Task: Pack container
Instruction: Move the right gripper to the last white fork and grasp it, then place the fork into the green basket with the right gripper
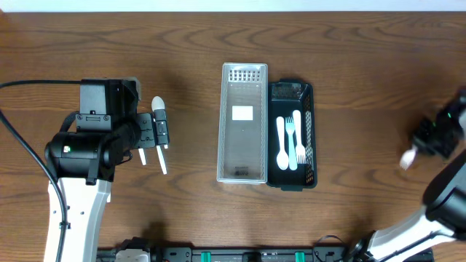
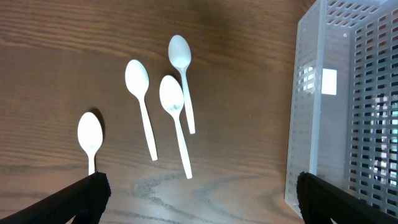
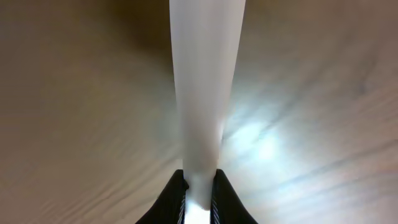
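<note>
nearest the lens, in the right wrist view: a white utensil (image 3: 205, 81), clamped tight between the dark fingers (image 3: 176, 198) of the right gripper (image 3: 199, 202), over blurred wood; spoon, fork or knife, impossible to say from so close. from overhead, held out at the far right edge of the table (image 1: 364, 58), well apart from both bins. left gripper (image 2: 202, 198) spread wide and grasping nothing, hovering above four white spoons (image 2: 171, 96) lying loose on the wood, near the slotted wall of the clear container (image 1: 242, 124). clear container at mid-table, touching the black basket (image 1: 308, 138) on the side toward the right arm; inside, only what looks like a pale label on the floor. in the black basket, white cutlery (image 1: 290, 142) laid side by side, at least two forks by the tines. by the look of things, packing started but well short of finished: a few pieces in, one in hand and not yet placed, four spoons yet to be fetched, clear container not yet filled.
</note>
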You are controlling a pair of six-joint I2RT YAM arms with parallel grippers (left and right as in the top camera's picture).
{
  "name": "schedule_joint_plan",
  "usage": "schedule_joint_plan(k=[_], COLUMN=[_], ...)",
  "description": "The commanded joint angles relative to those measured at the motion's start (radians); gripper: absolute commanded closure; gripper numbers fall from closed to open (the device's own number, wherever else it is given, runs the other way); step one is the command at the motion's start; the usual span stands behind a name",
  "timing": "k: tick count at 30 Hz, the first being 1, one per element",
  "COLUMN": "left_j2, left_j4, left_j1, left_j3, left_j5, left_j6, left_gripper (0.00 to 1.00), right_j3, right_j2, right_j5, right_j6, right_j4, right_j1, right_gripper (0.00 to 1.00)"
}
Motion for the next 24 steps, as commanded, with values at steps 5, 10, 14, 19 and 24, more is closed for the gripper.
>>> schedule_joint_plan(k=[5,10,14,19,24], left_j2=[0.005,0.005,0.005,0.005,0.005], left_j4=[-0.002,-0.002,-0.002,-0.002,-0.002], left_j1=[-0.003,-0.003,-0.003,-0.003,-0.003], left_j3=[0.019,0.019,0.019,0.019,0.019], left_j5=[-0.012,-0.012,-0.012,-0.012,-0.012], left_j6=[0.013,0.013,0.013,0.013,0.013], left_gripper=[0.02,0.02,0.02,0.02,0.02], right_j3=[0.117,0.116,0.115,0.111,0.109], right_j2=[-0.278,-0.303,-0.257,-0.143,-0.011], right_j5=[-0.02,-0.017,-0.003,0.0,-0.001], right_j6=[0.078,0.166,0.207,0.214,0.233], right_j4=[-0.028,-0.028,-0.027,-0.028,-0.031], right_j1=[0.37,0.639,0.784,0.889,0.938], right_gripper=[0.95,0.96,0.95,0.94,0.94])
